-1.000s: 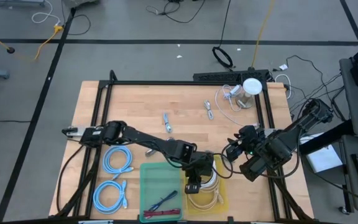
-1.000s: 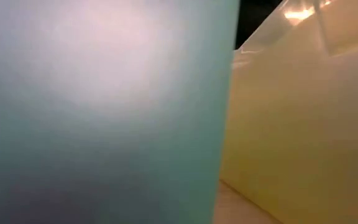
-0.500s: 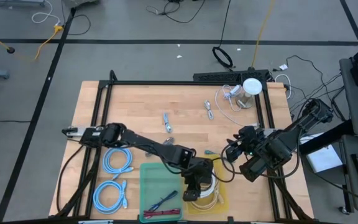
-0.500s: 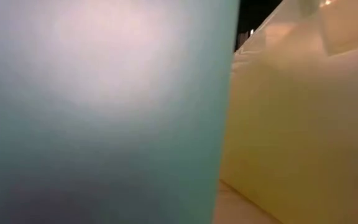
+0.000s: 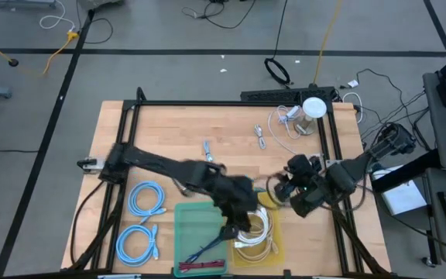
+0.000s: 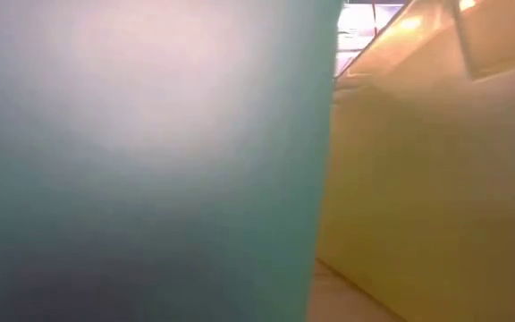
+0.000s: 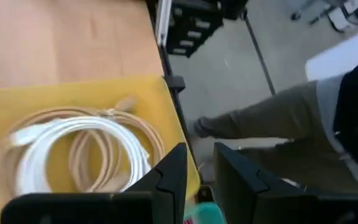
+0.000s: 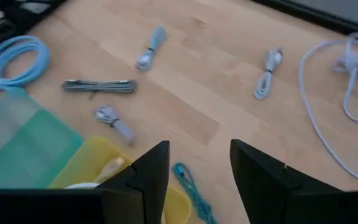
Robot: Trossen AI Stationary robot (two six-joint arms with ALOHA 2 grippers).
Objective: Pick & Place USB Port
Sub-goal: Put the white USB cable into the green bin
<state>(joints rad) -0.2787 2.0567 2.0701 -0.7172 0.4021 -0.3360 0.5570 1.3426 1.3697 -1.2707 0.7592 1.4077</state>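
Observation:
Small grey bundled USB cables lie on the wooden table [image 5: 207, 151] [image 5: 260, 137] [image 8: 99, 86] [image 8: 267, 65]. A yellow tray [image 5: 273, 246] holds a white cable coil [image 7: 86, 134] [image 5: 255, 226] and beige coils. My left gripper [image 7: 201, 177] [image 5: 235, 221] hangs open and empty above the seam between the yellow tray and the green tray [image 5: 196, 232]. My right gripper [image 8: 197, 165] [image 5: 279, 188] is open and empty, above the table just right of the yellow tray's far end. A teal cable [image 8: 188, 177] lies below its fingers.
Two light-blue cable coils [image 5: 145, 200] [image 5: 138, 242] lie at the near left. The green tray holds red and dark cables [image 5: 204, 252]. A clear jar with a white round lid stands at the far right, a white cord beside it. A person's leg [image 7: 272, 118] shows beyond the table edge.
My left arm has swung quickly, blurred, away from the yellow tray's inside toward the green tray and up. The white coil now lies uncovered in the yellow tray. My right gripper has moved a little toward the table's left, nearer the yellow tray.

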